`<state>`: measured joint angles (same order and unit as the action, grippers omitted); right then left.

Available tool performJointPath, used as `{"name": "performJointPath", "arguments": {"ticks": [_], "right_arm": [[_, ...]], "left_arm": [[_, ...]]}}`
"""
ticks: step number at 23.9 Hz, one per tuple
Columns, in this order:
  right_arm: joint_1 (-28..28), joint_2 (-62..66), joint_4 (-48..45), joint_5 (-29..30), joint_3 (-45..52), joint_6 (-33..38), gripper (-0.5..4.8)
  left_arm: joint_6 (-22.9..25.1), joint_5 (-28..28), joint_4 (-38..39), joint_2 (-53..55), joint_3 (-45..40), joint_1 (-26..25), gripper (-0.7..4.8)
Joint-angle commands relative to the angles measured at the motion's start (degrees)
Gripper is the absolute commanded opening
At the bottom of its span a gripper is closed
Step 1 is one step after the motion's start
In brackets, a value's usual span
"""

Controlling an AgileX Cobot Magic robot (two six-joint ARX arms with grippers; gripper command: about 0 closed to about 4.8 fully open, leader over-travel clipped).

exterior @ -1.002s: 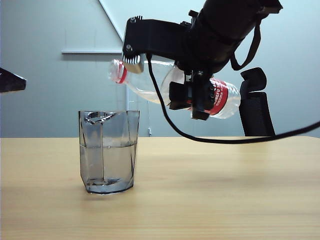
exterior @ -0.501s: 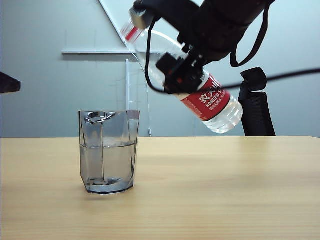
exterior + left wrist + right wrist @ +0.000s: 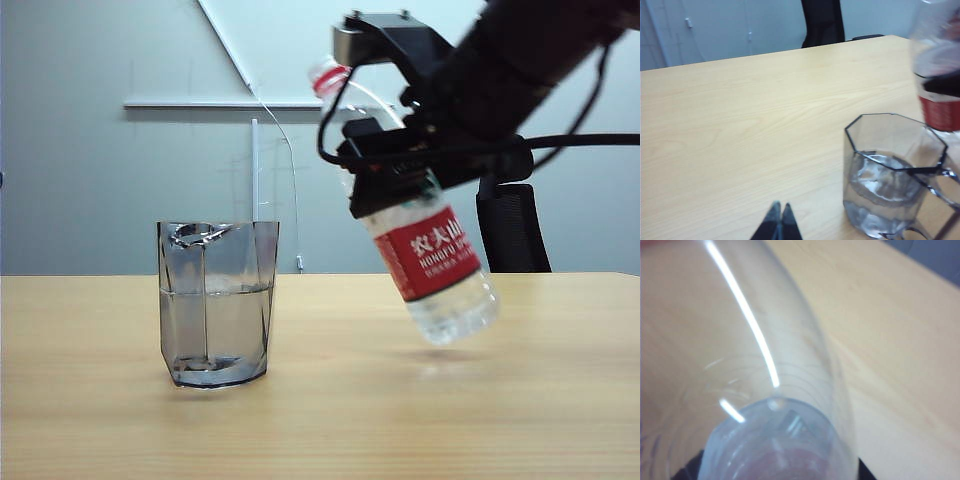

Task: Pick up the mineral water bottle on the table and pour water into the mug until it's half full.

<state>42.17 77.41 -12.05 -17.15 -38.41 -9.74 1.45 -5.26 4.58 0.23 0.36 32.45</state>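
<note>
The right gripper (image 3: 400,170) is gripping the tilted clear plastic, red-labelled mineral water bottle (image 3: 432,262) above the light wooden table (image 3: 330,400), beside the half-filled smoky grey faceted mug (image 3: 216,303); the left gripper (image 3: 778,222) is hovering pinched together near the mug.

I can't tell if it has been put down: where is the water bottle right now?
In the exterior view the mineral water bottle hangs tilted in the right gripper, just above the table, right of the mug.

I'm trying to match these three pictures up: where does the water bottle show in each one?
Exterior view: the bottle hangs tilted, right of centre, held by the right claw above the table.
Left wrist view: only part of the bottle shows, at the right edge, behind the mug.
Right wrist view: the bottle's clear body fills most of the picture.
Shared landmark: the table.
</note>
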Motion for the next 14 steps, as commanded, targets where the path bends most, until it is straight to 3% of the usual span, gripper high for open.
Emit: {"name": "performJointPath", "arguments": {"ticks": [1,8,14], "right_arm": [[-1.03,-1.6,-6.91,0.96,2.93,4.81,2.91],[-3.3,-4.48,-16.68,2.58,10.69,13.2,2.91],[-4.07,-4.46,-31.02,3.06,18.05,16.2,2.91]], "left_arm": [[-0.17,0.09,-0.39,0.11,0.15,-0.48,-0.02],[-0.17,0.09,-0.37,0.11,0.15,-0.48,-0.02],[-0.17,0.07,-0.39,0.11,0.15,-0.96,-0.02]]}}
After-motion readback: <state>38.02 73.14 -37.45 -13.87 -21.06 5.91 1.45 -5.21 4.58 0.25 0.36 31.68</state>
